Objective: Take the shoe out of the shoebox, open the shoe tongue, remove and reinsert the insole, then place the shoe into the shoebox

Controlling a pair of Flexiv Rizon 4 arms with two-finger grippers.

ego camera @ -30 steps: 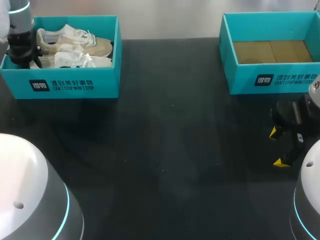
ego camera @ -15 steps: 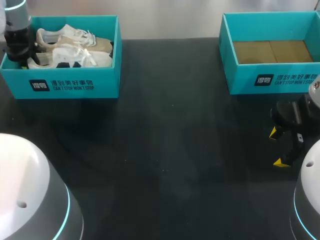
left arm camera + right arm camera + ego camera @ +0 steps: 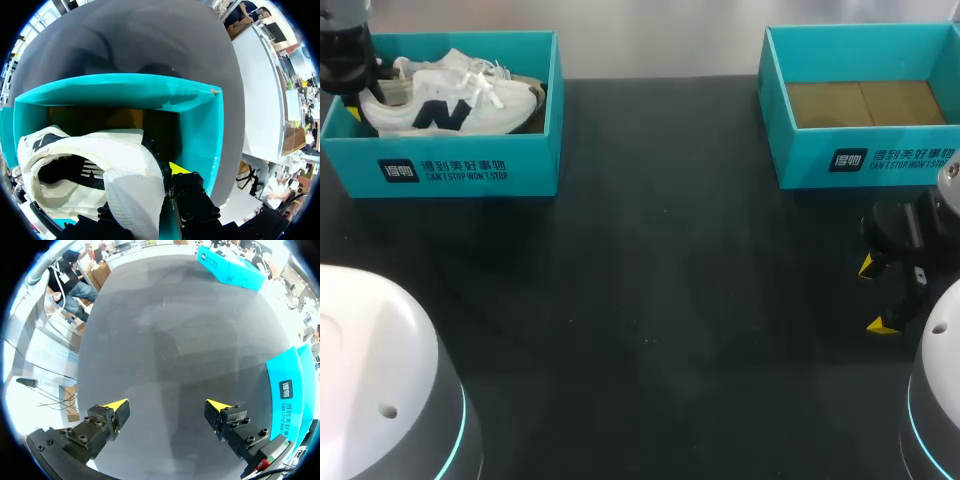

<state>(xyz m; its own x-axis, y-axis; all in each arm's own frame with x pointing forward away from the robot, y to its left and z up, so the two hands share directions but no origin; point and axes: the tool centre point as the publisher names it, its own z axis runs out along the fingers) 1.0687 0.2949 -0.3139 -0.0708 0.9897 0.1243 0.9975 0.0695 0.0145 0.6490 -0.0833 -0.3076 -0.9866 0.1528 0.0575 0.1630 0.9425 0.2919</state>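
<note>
A white shoe (image 3: 445,108) with a dark logo on its side hangs tilted over the left teal shoebox (image 3: 460,165). My left gripper (image 3: 358,100) is shut on its heel. In the left wrist view the heel collar of the white shoe (image 3: 100,165) fills the space at the left gripper (image 3: 150,176). One yellow fingertip (image 3: 178,168) shows outside the heel; the other is hidden by the shoe. A second, beige shoe (image 3: 520,88) lies in the box behind it. My right gripper (image 3: 880,295) (image 3: 167,407) stands open over bare table at the right.
A second teal shoebox (image 3: 860,150) with only brown paper lining stands at the back right, just beyond my right gripper, its side (image 3: 290,390) close beside that gripper. The dark table (image 3: 650,300) stretches between the two boxes.
The left gripper has risen with the white shoe, lifting it off the beige one and turning its logo side into view. The right arm has stayed still.
</note>
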